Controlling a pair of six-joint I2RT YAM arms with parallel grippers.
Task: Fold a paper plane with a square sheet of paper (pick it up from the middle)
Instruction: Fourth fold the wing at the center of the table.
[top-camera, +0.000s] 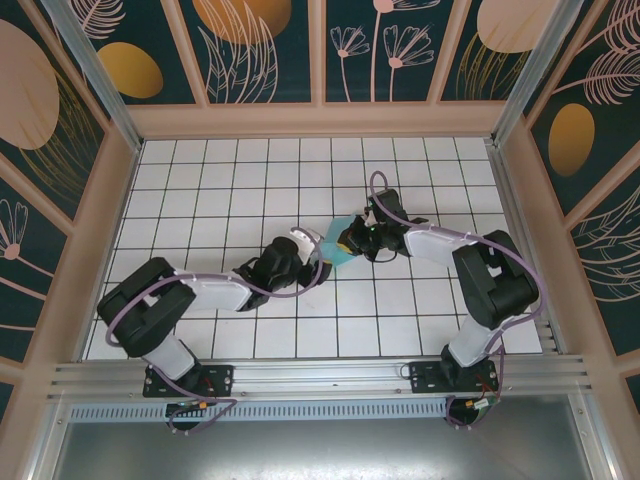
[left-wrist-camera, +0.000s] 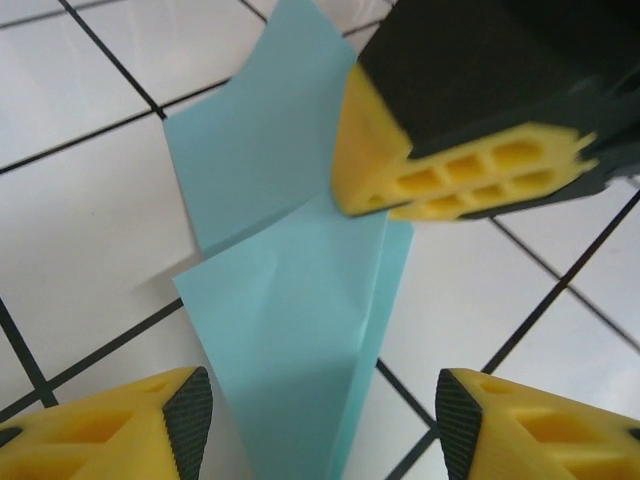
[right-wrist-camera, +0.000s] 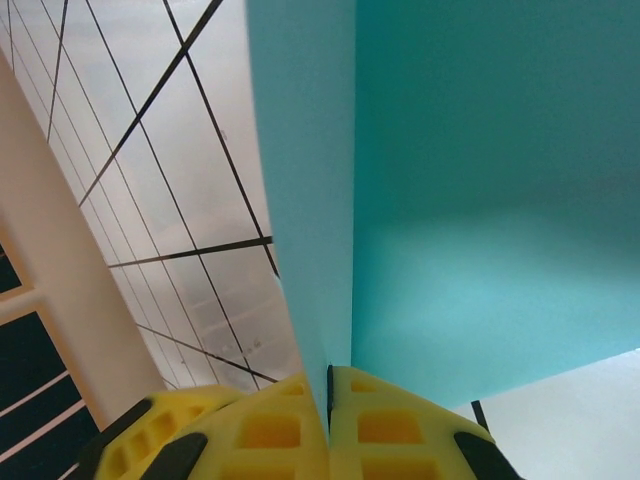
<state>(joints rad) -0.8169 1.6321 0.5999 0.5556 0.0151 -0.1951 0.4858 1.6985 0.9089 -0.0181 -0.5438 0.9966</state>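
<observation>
Spotting black blocky joints and smooth white shells on left arm (top-camera: 215, 292) and right arm (top-camera: 440, 240) alike. Tracking lilac cables (top-camera: 374, 186) along both, down to black base plates (top-camera: 190, 380) at six o'clock. Close up on left gripper (left-wrist-camera: 325, 428): yellow honeycombed fingers (left-wrist-camera: 120, 435), dark ribbed pads (left-wrist-camera: 190, 415) inside, rubber perhaps. Same yellow lattice on right gripper (right-wrist-camera: 328, 402), black casing behind.

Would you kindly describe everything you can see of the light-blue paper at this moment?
The paper is thin, plain light-blue and partly folded: overlapping flaps with sharp creases narrow toward one end. It sits over the white tiled table, casting a soft shadow. The right gripper is shut on one edge. The left gripper is open, straddling the narrow end without touching it.
</observation>
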